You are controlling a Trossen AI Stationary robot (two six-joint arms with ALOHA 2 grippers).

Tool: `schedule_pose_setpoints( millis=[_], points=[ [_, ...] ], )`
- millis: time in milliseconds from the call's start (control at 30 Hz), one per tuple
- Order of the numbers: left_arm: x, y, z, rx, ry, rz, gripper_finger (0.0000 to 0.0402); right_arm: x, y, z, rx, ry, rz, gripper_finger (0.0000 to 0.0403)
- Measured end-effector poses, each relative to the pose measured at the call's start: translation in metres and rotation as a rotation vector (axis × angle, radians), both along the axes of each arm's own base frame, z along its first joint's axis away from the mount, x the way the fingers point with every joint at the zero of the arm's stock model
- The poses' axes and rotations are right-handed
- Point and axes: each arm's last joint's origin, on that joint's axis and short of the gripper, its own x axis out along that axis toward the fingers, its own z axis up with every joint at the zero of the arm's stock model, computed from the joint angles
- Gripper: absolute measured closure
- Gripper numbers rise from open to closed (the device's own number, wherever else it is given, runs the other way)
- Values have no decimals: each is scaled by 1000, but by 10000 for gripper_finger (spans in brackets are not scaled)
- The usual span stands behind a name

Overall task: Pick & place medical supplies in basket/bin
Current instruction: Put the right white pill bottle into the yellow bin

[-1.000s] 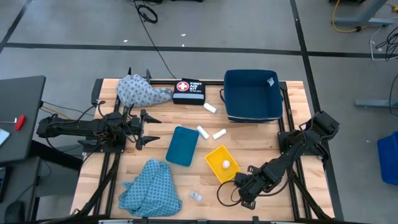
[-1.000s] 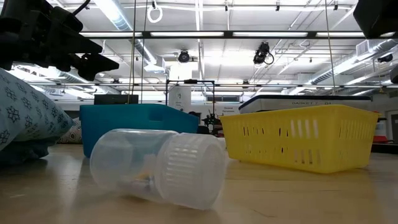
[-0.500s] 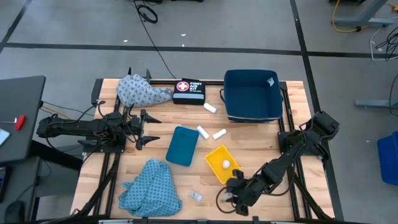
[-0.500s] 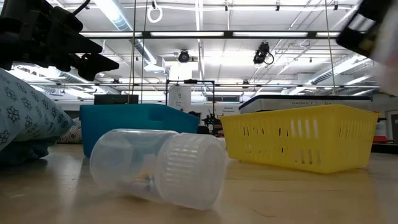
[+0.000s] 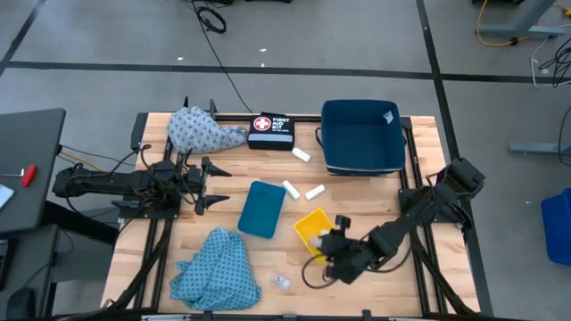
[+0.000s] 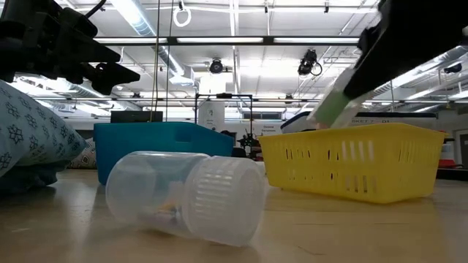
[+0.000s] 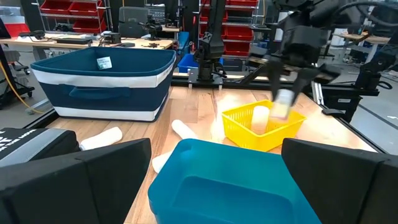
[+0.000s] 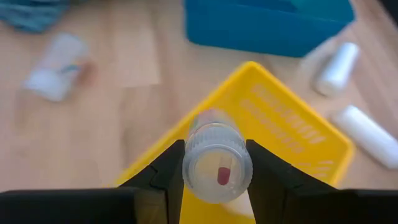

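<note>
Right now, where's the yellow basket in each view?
High: yellow basket at table centre, the right pincer over its near corner, shut on a vial.
Low: right of middle.
Left wrist: centre right.
Right wrist: under the vial.
Shared landmark: the teal bin beside it.

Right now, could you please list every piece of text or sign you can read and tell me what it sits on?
"FIRST AID KIT" with a red-and-white cross: on the black pouch.
White tag on the navy bin: too small to read.
Dark lettering beyond the yellow basket: too blurred to read.
</note>
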Motion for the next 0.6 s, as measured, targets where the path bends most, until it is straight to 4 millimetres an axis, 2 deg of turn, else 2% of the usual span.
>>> schedule_pose_setpoints(
  millis=[133, 300, 600],
  points=[
    [0, 0, 0, 0, -1, 0, 35, 6, -15, -2, -31, 51, -10, 269],
    [0, 0, 0, 0, 0, 0, 35, 14, -28, -4, 18, 120, 28, 269],
    [0, 0, 0, 0, 0, 0, 35, 19, -42, -5, 76, 182, 29, 269]
  ],
)
